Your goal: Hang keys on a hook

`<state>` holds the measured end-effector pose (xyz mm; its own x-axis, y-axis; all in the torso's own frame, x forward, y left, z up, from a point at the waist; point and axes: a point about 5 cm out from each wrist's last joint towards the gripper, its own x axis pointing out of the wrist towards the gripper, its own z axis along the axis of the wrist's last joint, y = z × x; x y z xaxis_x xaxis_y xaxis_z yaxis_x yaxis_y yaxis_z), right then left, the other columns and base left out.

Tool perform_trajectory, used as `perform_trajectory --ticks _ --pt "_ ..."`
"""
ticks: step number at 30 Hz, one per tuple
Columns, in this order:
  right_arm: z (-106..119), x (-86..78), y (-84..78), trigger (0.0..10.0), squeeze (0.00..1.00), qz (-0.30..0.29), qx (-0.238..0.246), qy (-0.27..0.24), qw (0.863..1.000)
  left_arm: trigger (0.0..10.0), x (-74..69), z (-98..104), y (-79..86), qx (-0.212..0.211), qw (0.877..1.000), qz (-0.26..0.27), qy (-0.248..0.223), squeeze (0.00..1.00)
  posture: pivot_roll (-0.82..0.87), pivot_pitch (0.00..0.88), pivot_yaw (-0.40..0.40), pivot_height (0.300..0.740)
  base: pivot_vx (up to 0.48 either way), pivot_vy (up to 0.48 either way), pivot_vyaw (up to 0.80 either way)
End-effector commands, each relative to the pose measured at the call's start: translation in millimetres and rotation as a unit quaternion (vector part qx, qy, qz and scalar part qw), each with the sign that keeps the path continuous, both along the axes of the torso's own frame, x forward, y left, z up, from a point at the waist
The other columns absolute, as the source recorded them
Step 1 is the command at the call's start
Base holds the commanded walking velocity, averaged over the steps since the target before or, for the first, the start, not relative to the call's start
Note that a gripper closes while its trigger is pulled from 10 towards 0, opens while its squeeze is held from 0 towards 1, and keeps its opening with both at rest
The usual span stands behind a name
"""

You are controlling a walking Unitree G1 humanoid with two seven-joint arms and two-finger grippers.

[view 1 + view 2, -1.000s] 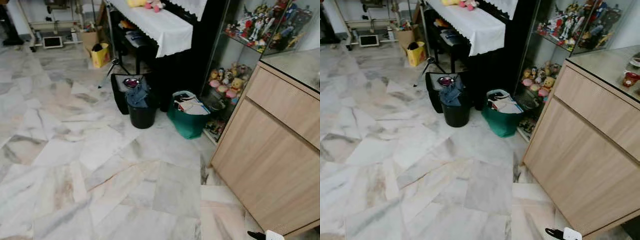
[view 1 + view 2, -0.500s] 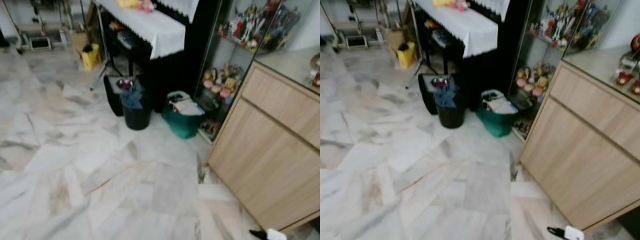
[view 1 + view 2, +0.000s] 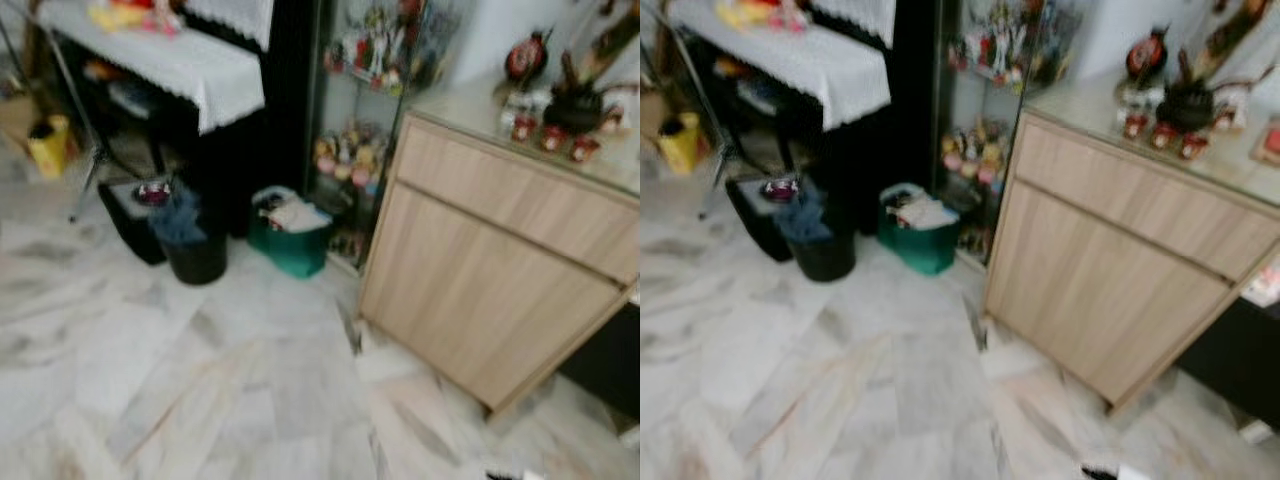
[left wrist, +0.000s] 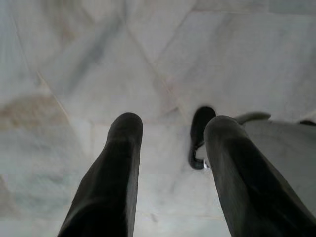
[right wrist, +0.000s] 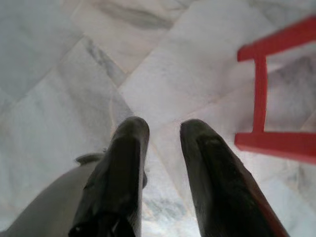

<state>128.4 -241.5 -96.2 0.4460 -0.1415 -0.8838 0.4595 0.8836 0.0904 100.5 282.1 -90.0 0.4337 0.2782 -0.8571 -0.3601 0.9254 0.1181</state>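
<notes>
Seen along its own fingers in the left wrist view, my left gripper (image 4: 170, 123) hangs over the pale marble floor (image 4: 98, 59). It is open with nothing between its black fingers (image 4: 123, 143). My right gripper (image 5: 163, 126) also points down at the floor. It is open by a narrower gap and holds nothing. The head views are blurred and look across the marble floor (image 3: 200, 380) toward a light wooden cabinet (image 3: 500, 260).
Small ornaments (image 3: 560, 110) stand on the cabinet top. To its left are a glass case of toys (image 3: 360, 100), a green bag (image 3: 290, 235), a black bin (image 3: 190, 250) and a black piano under a white cloth (image 3: 170, 60). A red frame (image 5: 266, 98) stands near my right gripper.
The whole head picture has shifted left and blurred, so the camera has turned right. The cabinet now sits nearer the middle, and its top with ornaments has come into view.
</notes>
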Motion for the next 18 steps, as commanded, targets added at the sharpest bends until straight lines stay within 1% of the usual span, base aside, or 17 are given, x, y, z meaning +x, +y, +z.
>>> perform_trajectory --ticks 1,4,9,16,18 --pt "1.6 0.3 -5.7 10.0 0.0 0.0 -0.008 0.0 1.0 10.0 -6.5 -0.6 2.9 0.001 1.0 0.002 0.008 0.0 0.08 0.0 -0.058 0.74 0.0 0.0 -0.77" --pt "3.1 3.0 -7.6 10.0 0.0 0.0 -0.01 -0.004 1.0 10.0 -7.0 0.2 5.0 -0.001 1.0 0.004 0.004 0.0 0.09 0.0 -0.062 0.74 0.0 0.0 -0.78" --pt "5.9 10.8 -8.4 10.0 0.0 -0.012 -0.014 -0.016 1.0 10.0 -9.1 2.7 12.3 0.003 1.0 0.003 0.006 0.0 0.07 0.0 -0.045 0.74 0.0 0.0 -0.78" --pt "6.5 10.2 -10.9 10.0 0.0 -0.019 -0.016 -0.016 1.0 10.0 -9.3 1.9 10.7 0.001 1.0 0.004 0.008 0.0 0.06 0.0 -0.052 0.74 0.0 0.0 -0.78" --pt "6.3 8.9 -11.9 10.0 0.0 -0.016 -0.017 -0.013 1.0 10.0 -8.7 1.4 9.0 -0.001 1.0 0.006 0.005 0.0 0.08 0.0 -0.072 0.74 0.0 0.0 -0.78"
